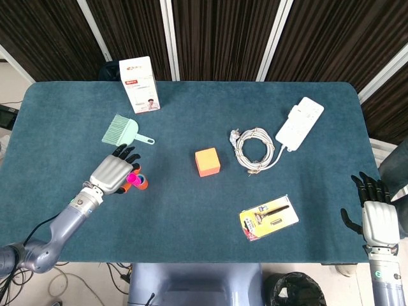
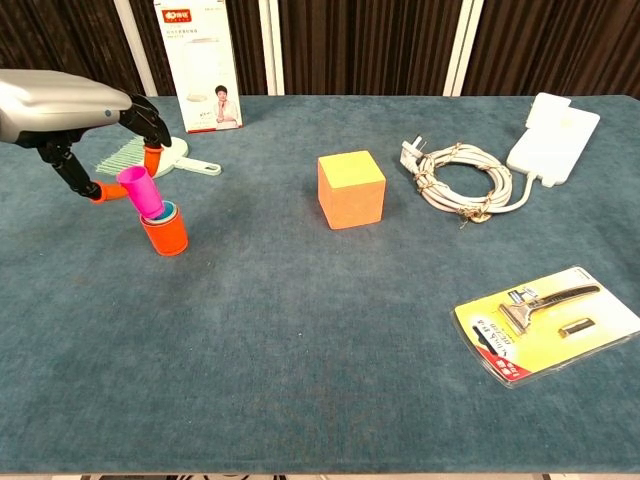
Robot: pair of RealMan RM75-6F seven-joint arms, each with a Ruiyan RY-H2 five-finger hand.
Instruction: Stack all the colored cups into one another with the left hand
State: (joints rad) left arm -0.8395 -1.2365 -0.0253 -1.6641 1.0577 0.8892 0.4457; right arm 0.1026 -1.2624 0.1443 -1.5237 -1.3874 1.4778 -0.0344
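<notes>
Table cover [image 2: 300, 340]: matt teal cloth, short rough nap.
Magenta plastic cup [image 2: 139, 191]: smooth, slight sheen.
Orange plastic cup [image 2: 166, 234]: smooth, teal plastic cup [image 2: 166, 210] inside.
Left hand [image 2: 75, 110]: grey satin metal back; black fingers, orange tips.
Orange cube [image 2: 351, 188]: matt.
Razor blister pack [image 2: 545, 322]: glossy clear plastic over yellow card.
White power strip [image 2: 553, 136]: smooth plastic.
</notes>
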